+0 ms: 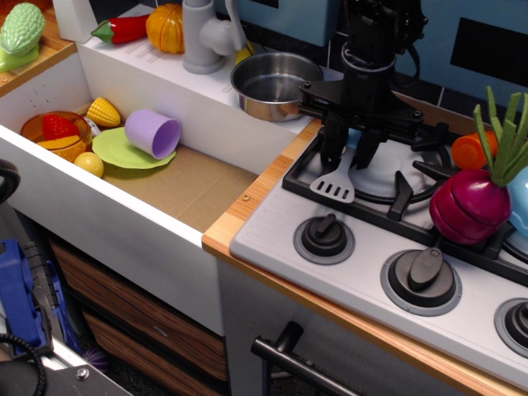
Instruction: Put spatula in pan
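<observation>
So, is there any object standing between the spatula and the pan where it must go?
Nothing visible does. The gripper is around the spatula over the stove's left grate, and the pan sits open just behind and to the left, on the white ledge. The grey faucet stands further left, beyond the pan, not on that path.

Purple cup (153,133) on its side on green plate (124,151), beside orange bowl (51,132).
</observation>
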### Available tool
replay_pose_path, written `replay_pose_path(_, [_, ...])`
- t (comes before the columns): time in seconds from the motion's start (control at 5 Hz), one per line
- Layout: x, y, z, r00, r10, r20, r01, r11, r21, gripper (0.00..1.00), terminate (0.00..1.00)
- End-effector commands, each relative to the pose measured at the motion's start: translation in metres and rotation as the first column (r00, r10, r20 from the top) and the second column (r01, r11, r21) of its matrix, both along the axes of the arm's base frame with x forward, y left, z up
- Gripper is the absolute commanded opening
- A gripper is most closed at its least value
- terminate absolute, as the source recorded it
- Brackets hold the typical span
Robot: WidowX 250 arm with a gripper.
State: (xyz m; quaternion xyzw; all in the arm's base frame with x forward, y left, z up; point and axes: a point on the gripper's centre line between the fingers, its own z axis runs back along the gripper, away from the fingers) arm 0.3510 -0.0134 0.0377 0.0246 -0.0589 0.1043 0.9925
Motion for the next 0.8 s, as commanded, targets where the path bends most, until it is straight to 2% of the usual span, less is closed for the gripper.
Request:
replay_pose_path(0.0, [0.011, 0.024, 0.052, 0.998, 0.0, 0.065, 0.001, 1.0, -0.009, 0.0, 0.0])
replay_pose_path(0.4, [0.018, 0.035, 0.049, 0.996, -0.027, 0.082, 0.027, 1.0, -0.007, 0.0, 0.0])
replay_pose_path(0.6, [0.02, 0.055, 0.052, 0.995, -0.079, 0.058, 0.08, 0.997, -0.009, 0.0, 0.0])
